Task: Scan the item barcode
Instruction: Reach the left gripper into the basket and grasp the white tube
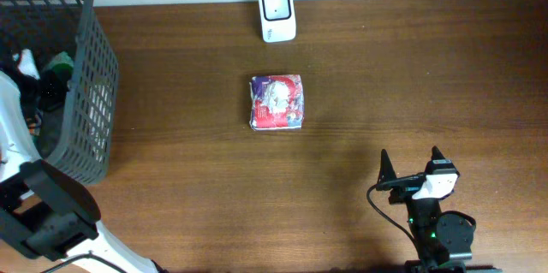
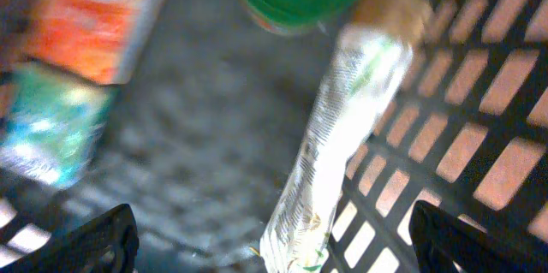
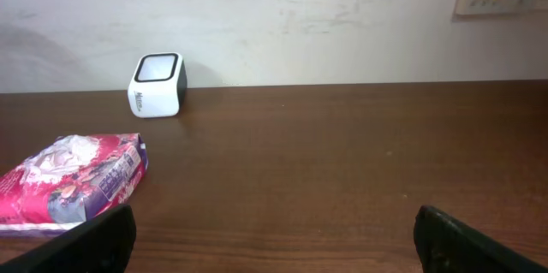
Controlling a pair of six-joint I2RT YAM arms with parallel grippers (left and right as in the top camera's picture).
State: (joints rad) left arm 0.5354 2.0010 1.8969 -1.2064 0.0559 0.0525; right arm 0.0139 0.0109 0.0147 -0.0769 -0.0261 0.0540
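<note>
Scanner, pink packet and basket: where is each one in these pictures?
Scanner (image 1: pixel 277 14), overhead view, middle of its white top.
Pink packet (image 1: pixel 276 102), overhead view, middle of its wrapper.
Basket (image 1: pixel 98 93), overhead view, mesh wall facing the packet.

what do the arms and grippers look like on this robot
The left arm has bulky black joints and smooth white links. The right arm is black, with a white block behind the gripper, a thin black cable looping beside it and a small green light. Both the right gripper and left gripper have plain black fingers.
</note>
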